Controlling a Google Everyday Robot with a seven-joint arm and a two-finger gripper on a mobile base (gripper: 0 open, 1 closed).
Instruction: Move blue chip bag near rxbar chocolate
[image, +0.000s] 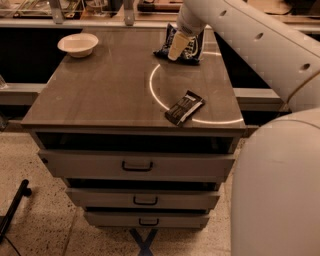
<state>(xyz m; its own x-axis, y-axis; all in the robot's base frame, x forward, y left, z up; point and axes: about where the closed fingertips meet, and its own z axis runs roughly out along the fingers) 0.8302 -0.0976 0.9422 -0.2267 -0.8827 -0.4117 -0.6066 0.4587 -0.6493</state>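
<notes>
Hand at blue chip bag, grip unclear, rxbar chocolate well apart, white bowl far-left.

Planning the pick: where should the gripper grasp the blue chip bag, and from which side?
Probably its crumpled middle, from above: the blue chip bag sits puffed at the far right of the tabletop, and the gripper hangs right at it.

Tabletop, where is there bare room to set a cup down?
The widest bare stretch of the tabletop runs from the white bowl at the back left to the front edge, left of the dark bar. The back right is crowded: the gripper is at the blue chip bag.
</notes>
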